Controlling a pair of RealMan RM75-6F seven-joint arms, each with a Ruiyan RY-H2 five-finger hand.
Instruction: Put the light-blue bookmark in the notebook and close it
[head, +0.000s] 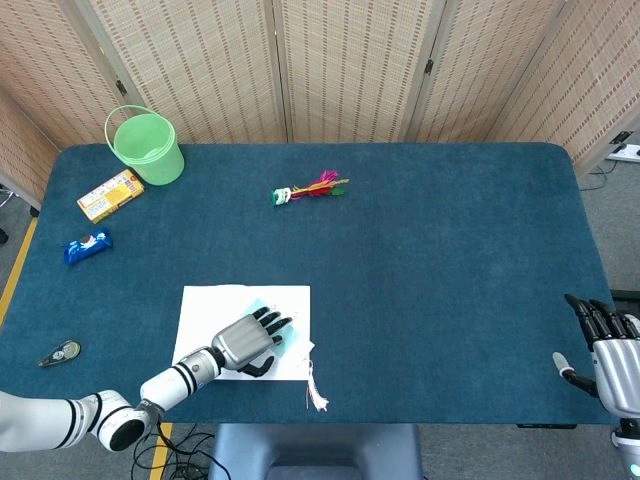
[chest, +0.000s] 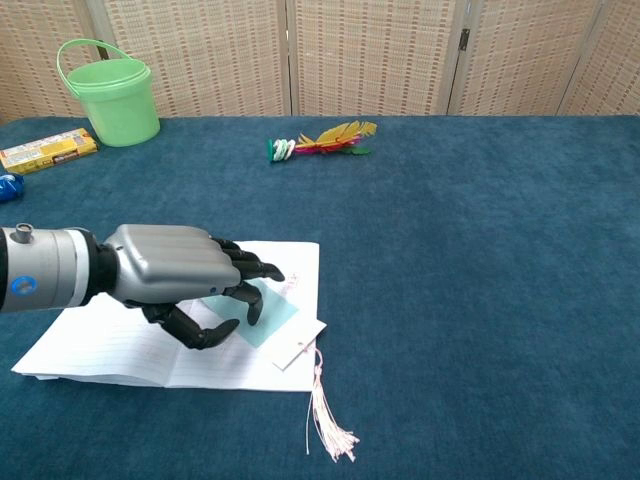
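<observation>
this looks like a robot lab or test room, not a home. woven folding screens (head: 350, 65) fence off the back and sides of a surface (head: 450, 250) covered in dark blue carpet-like cloth. yellow tape (head: 15, 270) marks the grey floor at the left, and loose cables (head: 185, 450) lie under the near edge. unrelated props sit scattered about: a green bucket (head: 146, 146), a snack box (head: 110, 194), a feathered toy (head: 310, 189).
</observation>
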